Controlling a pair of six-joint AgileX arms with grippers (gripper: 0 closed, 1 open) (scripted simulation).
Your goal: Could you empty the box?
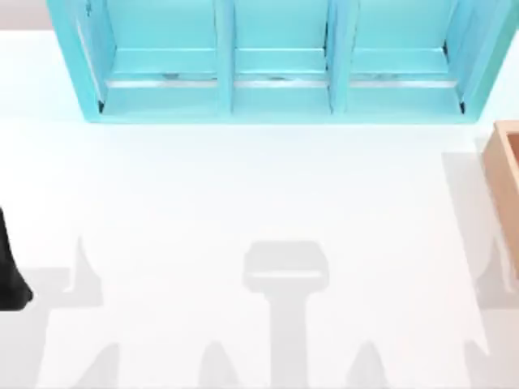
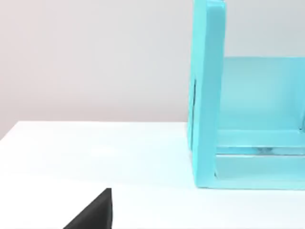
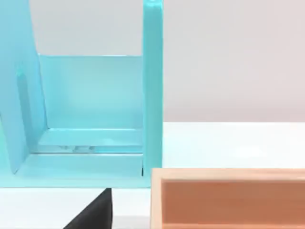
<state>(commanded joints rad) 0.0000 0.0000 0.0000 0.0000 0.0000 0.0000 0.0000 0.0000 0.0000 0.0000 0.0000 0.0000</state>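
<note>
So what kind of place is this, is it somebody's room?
Probably not a real room: it looks like a computer-made practice table for a robot. A plain white table holds a turquoise shelf with three bays at the back and a wood-coloured box at its right edge, before a blank wall.

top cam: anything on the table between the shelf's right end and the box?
Nothing. In the top view the box sits at the table's right edge, just in front of the turquoise shelf's right end, with bare white table between. The right wrist view agrees.
</note>
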